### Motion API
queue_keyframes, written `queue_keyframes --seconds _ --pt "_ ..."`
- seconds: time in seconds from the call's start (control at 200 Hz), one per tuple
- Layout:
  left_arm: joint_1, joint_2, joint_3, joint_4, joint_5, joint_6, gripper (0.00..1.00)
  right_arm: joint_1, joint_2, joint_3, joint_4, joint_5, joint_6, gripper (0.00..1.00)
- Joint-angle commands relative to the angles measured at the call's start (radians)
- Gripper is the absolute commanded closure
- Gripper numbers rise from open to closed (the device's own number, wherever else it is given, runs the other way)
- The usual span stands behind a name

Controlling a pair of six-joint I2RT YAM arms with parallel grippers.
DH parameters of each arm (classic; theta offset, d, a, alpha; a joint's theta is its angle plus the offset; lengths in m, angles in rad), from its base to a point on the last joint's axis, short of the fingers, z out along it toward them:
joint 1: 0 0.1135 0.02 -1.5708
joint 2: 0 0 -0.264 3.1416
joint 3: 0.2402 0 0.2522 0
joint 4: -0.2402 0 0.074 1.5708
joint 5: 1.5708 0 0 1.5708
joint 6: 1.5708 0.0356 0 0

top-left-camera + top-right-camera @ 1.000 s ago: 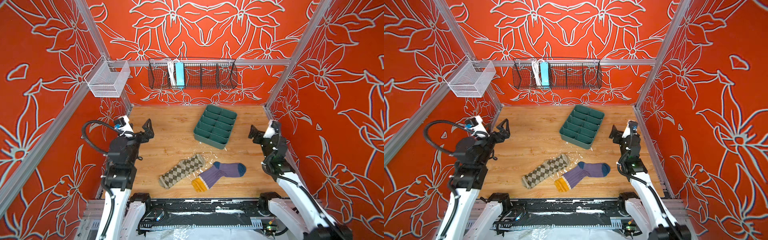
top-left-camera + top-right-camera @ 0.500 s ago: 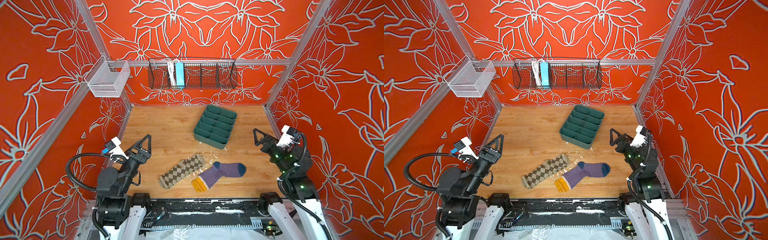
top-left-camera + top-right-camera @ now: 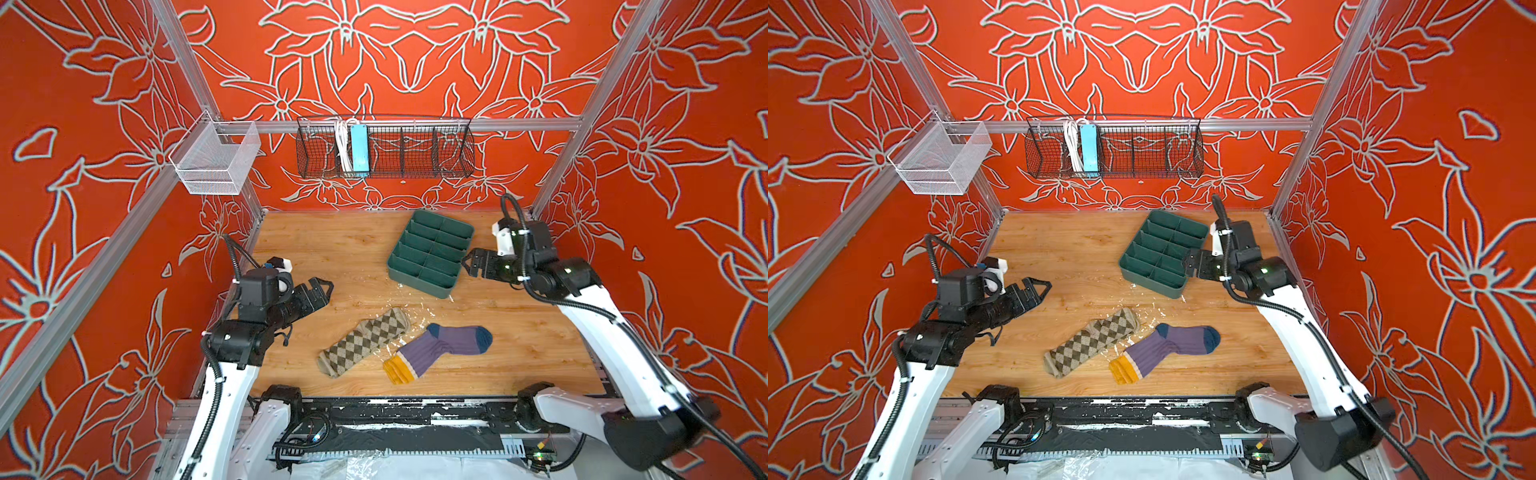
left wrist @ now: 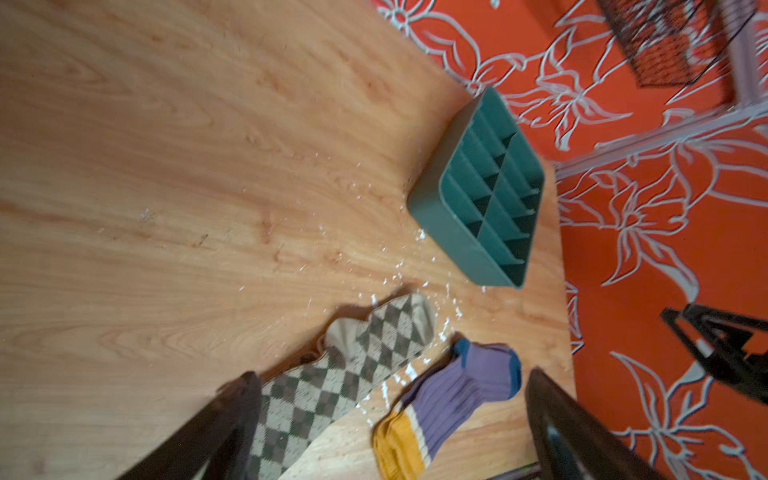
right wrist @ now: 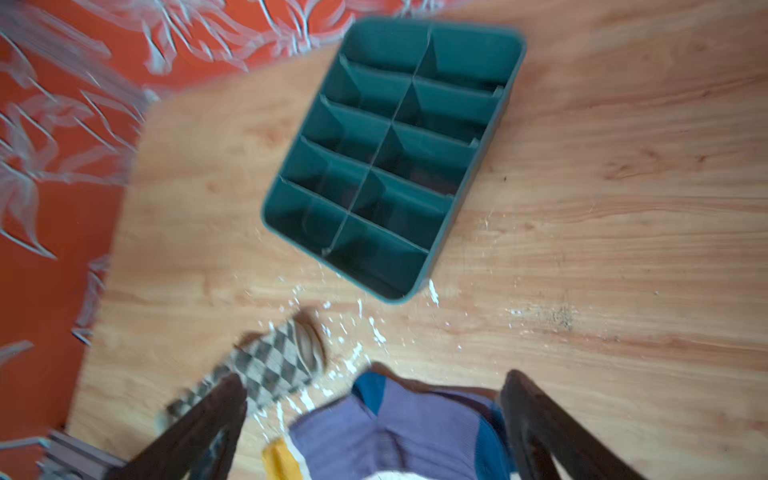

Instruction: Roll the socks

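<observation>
Bench [image 3: 332, 257]: wood-grain, walled in orange floral panels. Both arms are raised over it, the left arm [image 3: 226, 390] at the left edge and the right arm [image 3: 615, 340] at the right edge.

Black wire basket [image 3: 415, 149] and white mesh basket [image 3: 212, 166] hang on the walls, well apart from the work.

Green divider tray [image 3: 419, 286] sits toward the back right, its compartments empty as far as they show.

Left jaws: spread wide, nothing in them, hanging above the bench near the argyle sock. Right jaws: spread wide, nothing in them, in the air just beside the tray's right side.

Socks: argyle sock [image 3: 365, 340] and purple sock [image 3: 440, 345] lie flat at the front middle, just beside each other and angled apart. Neither is rolled.

White flecks [image 3: 419, 309] are scattered between the socks and the tray.

Step, as I judge it: the approach, before any first grasp. The next move likely calls for bringing one arm down onto a sock's end, pinching the knit cleanly off the bench and turning it over itself, while the other arm pins the far end so the soft fabric does not slide.
</observation>
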Motion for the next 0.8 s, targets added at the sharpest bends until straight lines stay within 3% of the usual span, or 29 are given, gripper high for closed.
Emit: queue_keyframes --seconds 0.0,0.21,0.325,0.555,0.796 --pt "-0.049 0.012 0.006 -0.034 -0.057 0.070 0.03 0.007 0.115 0.043 -0.115 0.159 -0.049 0.04" --pt "-0.061 0.098 0.037 -0.032 -0.083 0.134 0.03 -0.001 0.400 0.136 -0.043 0.206 -0.007 0.13" --pt "-0.079 0.170 0.095 -0.067 -0.055 0.139 0.03 -0.030 0.540 0.208 -0.024 0.171 0.023 0.20" --pt "-0.171 0.221 0.089 -0.054 -0.152 0.156 0.03 -0.060 0.714 0.280 0.000 0.217 0.032 0.32" --pt "-0.196 0.276 0.029 0.045 -0.129 0.104 0.03 -0.058 0.799 0.361 -0.018 0.207 0.019 0.67"
